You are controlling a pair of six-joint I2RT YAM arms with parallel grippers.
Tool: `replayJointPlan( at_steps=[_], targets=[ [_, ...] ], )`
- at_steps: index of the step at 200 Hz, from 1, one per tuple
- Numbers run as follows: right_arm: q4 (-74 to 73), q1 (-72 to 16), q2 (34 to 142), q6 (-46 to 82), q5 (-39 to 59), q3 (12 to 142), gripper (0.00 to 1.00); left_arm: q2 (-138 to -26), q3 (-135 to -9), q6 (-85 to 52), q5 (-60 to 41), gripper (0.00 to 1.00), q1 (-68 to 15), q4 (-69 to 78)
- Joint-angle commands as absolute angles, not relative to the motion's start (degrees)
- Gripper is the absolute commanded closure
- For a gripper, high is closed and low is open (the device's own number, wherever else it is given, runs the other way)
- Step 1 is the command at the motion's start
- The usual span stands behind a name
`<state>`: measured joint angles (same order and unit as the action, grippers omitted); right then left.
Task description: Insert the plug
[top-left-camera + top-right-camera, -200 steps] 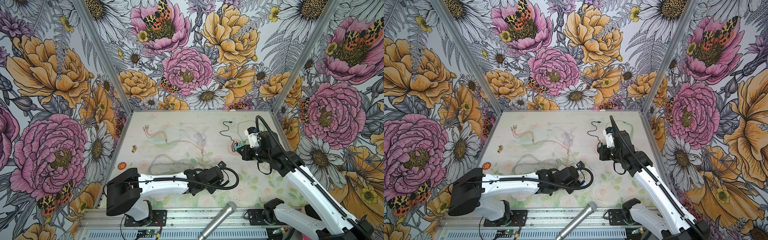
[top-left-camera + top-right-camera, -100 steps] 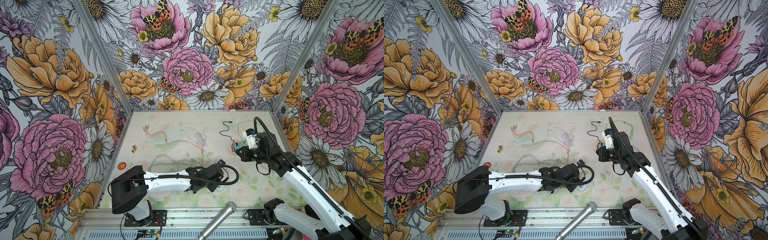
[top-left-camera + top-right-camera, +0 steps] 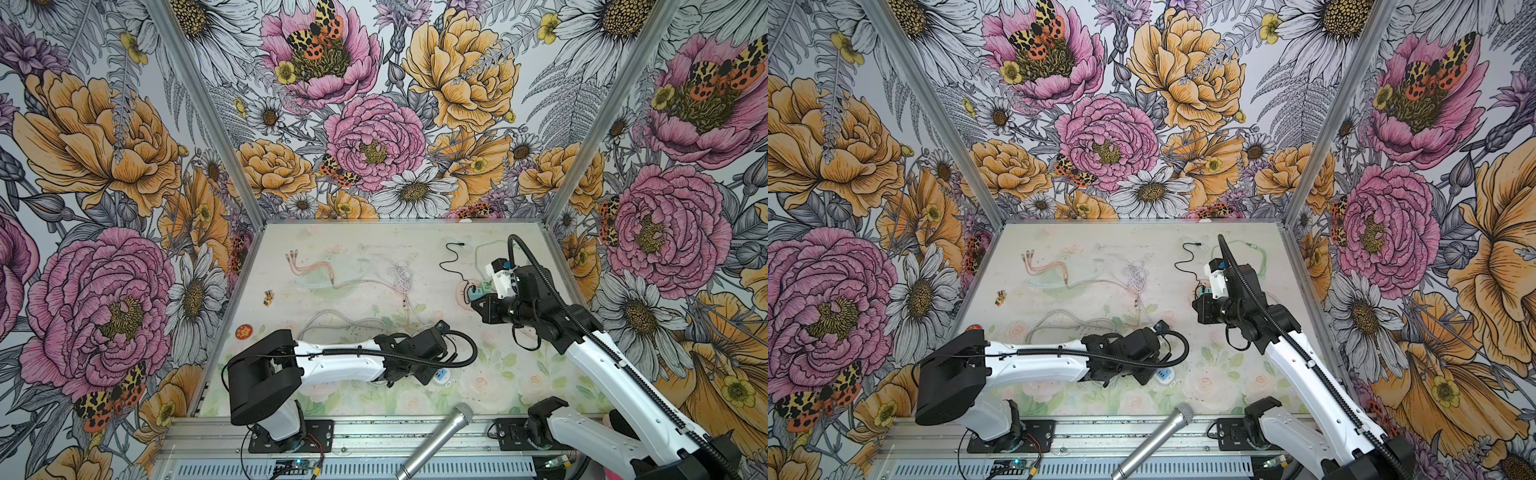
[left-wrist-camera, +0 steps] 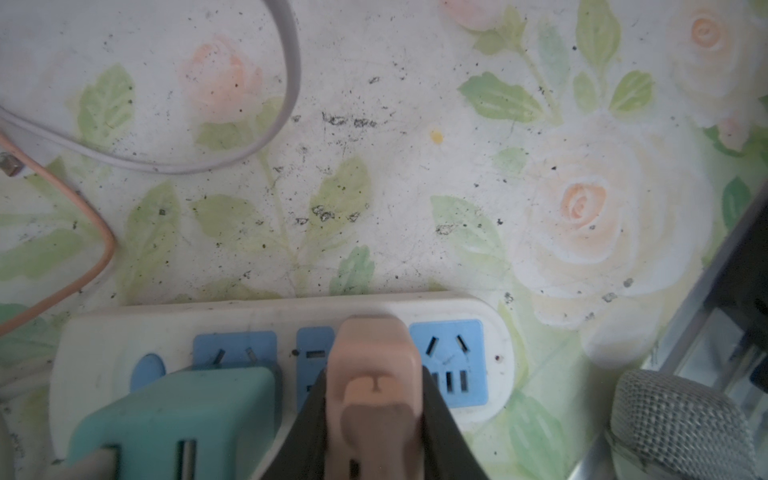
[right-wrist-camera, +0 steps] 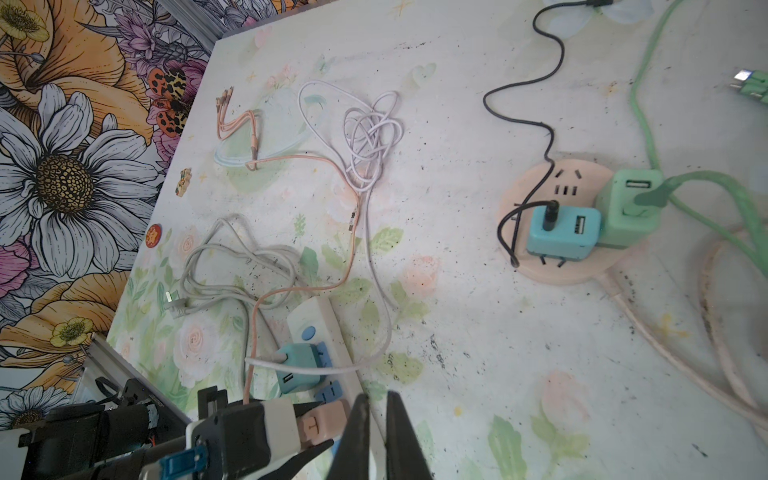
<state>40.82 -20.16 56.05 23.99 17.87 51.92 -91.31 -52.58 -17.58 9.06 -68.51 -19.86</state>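
Left gripper [image 4: 374,376] pinches peach plastic plug [image 4: 370,345] by flat sides, likely so it meets middle blue socket [image 4: 309,338] of white power strip [image 4: 291,311] squarely, beside teal charger cube [image 4: 174,415]. Seating depth unclear. Right gripper [image 5: 377,397] slightly open, empty, hovering clear.

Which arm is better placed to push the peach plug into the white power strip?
Left. The left gripper grips the peach plug, directly on the white power strip. The right gripper is slightly open and empty, over by the round socket base.

no legible text, brands, labels or numbers anywhere
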Motion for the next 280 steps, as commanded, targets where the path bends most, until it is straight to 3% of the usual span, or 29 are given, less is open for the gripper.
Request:
replayJointPlan(
  at_steps=[1,101,177,280],
  targets=[
    [39.1,-19.9,56.3,23.5,18.6,51.4,0.88,-91.6,-52.0,-19.9,6.9,0.77,-67.9,-18.5],
    [38.5,-19.8,55.6,23.6,19.0,48.7,0.88,-97.2,-50.3,-21.6,7.9,0.79,-71.4,-18.7],
    [37.8,-19.8,55.3,23.7,18.5,48.0,0.88,-101.0,-54.7,-23.1,16.8,0.81,-71.4,-28.2],
    [37.7,-19.2,55.2,23.8,16.5,48.2,0.87,-100.9,-51.7,-23.9,17.7,0.80,-65.9,-27.8]
  ],
)
